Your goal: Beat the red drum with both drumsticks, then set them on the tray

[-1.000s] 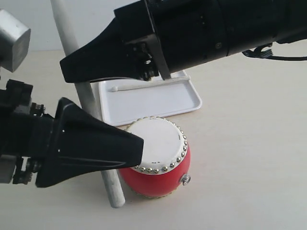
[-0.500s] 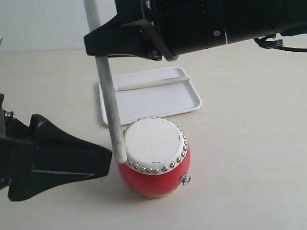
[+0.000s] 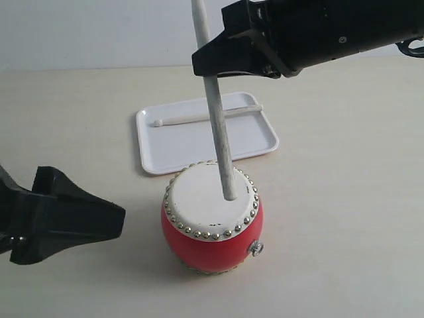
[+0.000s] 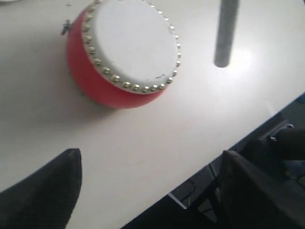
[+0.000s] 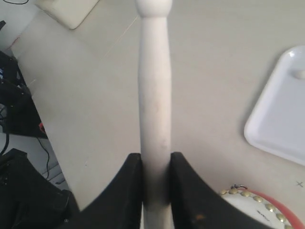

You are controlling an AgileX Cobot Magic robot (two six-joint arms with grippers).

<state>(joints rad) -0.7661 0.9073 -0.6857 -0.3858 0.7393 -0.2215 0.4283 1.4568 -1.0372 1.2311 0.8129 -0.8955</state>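
The red drum (image 3: 212, 222) stands on the table, cream head up; it also shows in the wrist views (image 4: 124, 52) (image 5: 259, 210). My right gripper (image 3: 215, 63) (image 5: 155, 160) is shut on one drumstick (image 3: 218, 112) (image 5: 154, 81), held nearly upright. The stick's lower end lines up over the drumhead in the exterior view; I cannot tell if it touches. The left wrist view shows that end (image 4: 226, 33) beside the drum. The other drumstick (image 3: 209, 116) lies on the white tray (image 3: 252, 142) (image 5: 281, 114) behind the drum. My left gripper (image 3: 116, 222) (image 4: 150, 155) is open and empty, left of the drum.
The table's edge (image 4: 228, 143) runs close by the left gripper, with dark equipment below it. A cream block (image 5: 66, 12) sits far off on the table. A black cable (image 3: 411, 46) hangs by the right arm.
My right gripper swung right with the drumstick, carrying its lower end from the drum's left side to over the drumhead. The left gripper drew back to the left, away from the drum.
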